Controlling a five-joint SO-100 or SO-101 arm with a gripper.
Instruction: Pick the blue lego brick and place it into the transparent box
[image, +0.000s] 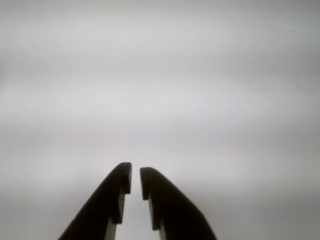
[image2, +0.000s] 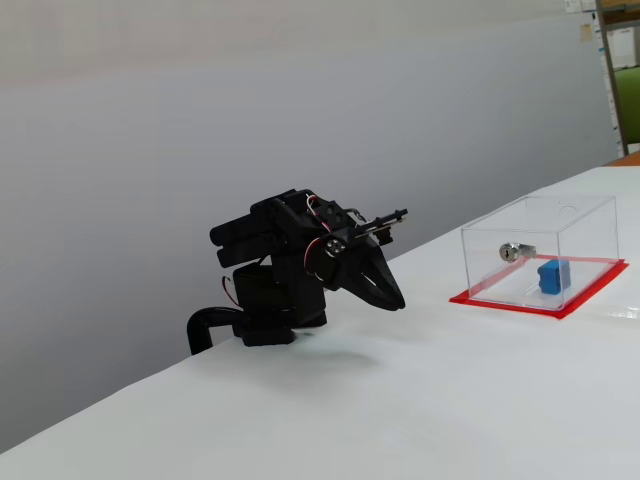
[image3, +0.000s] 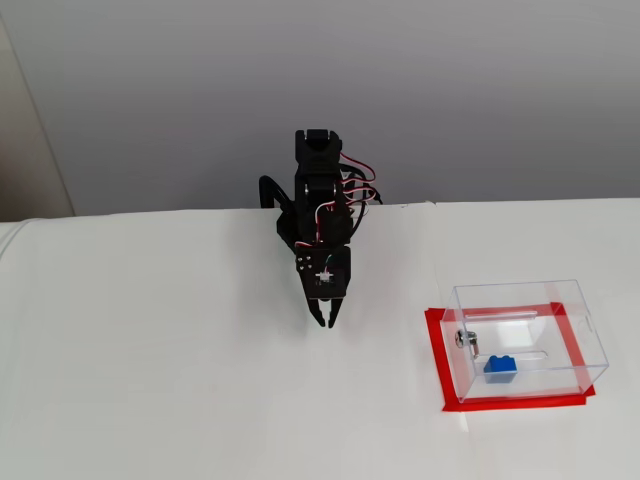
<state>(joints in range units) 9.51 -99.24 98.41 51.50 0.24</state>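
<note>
In the fixed view from above, the blue lego brick (image3: 499, 368) lies inside the transparent box (image3: 527, 338), at four o'clock from the empty, nearly clenched hand (image3: 325, 322).

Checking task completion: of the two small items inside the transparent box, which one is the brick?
The blue lego brick on the box floor; the silver knob sits higher, fixed to the transparent box wall.
</note>
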